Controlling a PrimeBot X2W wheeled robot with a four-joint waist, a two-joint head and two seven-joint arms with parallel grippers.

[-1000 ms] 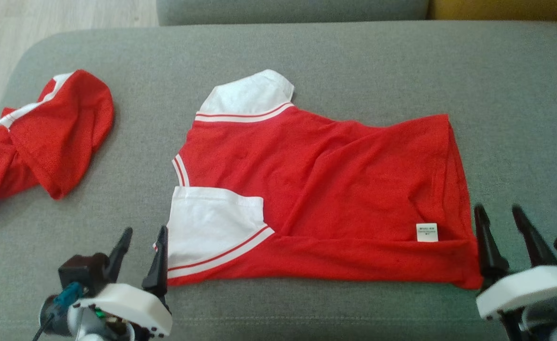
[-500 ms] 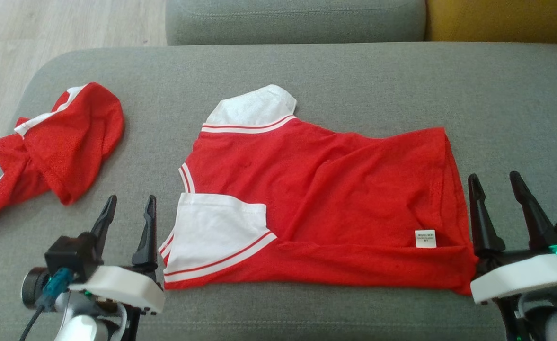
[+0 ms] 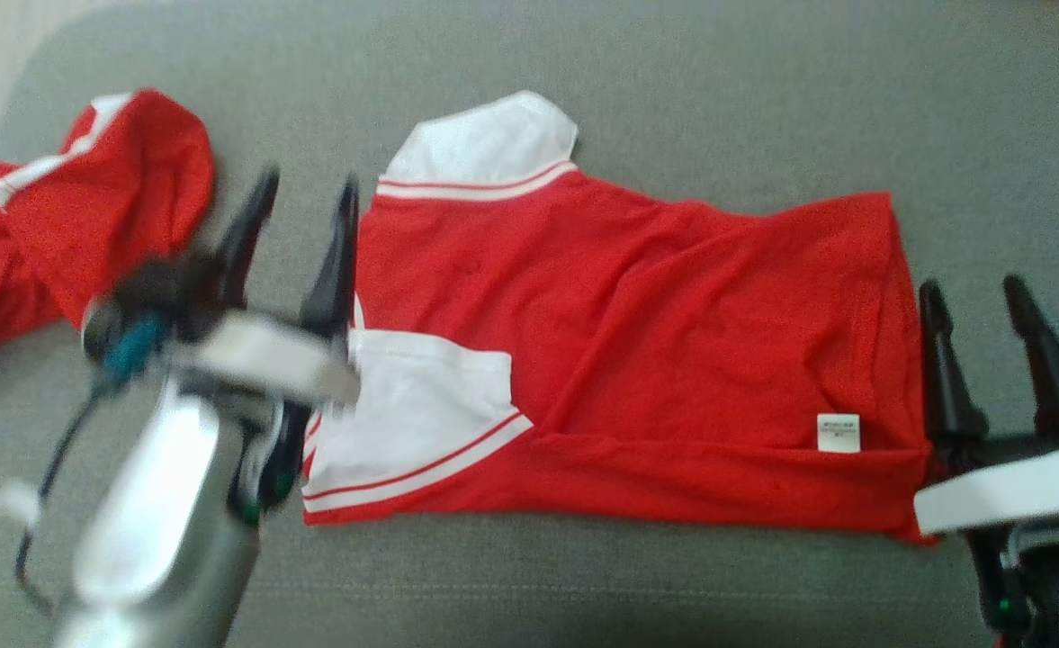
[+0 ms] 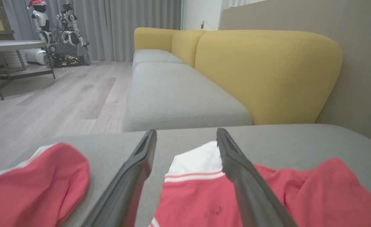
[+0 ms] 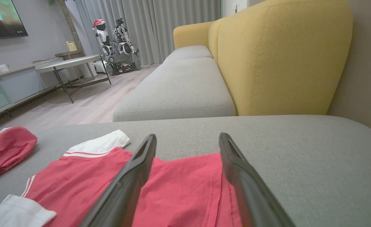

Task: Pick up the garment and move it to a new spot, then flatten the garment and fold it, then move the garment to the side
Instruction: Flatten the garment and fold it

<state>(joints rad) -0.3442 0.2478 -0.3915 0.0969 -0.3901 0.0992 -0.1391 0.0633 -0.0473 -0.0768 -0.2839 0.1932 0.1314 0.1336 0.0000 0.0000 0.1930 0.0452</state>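
Observation:
The garment (image 3: 637, 360), a red shirt with white sleeves, lies spread on the grey cushion (image 3: 673, 108), sleeves to the left and hem to the right. In the left wrist view the shirt (image 4: 267, 195) lies below the fingers, with its far white sleeve (image 4: 198, 160) between them. My left gripper (image 3: 306, 193) is open and hovers over the shirt's left edge near the collar, blurred by motion. My right gripper (image 3: 977, 292) is open beside the hem at the right edge. In the right wrist view the hem (image 5: 185, 189) lies between its fingers (image 5: 131, 179).
A second red and white garment (image 3: 70, 225) lies crumpled at the cushion's left end. Beyond the cushion stand a grey sofa seat (image 4: 176, 94) with yellow backrests (image 4: 267, 72), a wood floor (image 4: 56, 101), a table (image 5: 68, 63) and a parked robot (image 5: 116, 44).
My left gripper has risen and moved forward to the shirt's collar side. The right gripper has stayed by the hem. The head camera has shifted.

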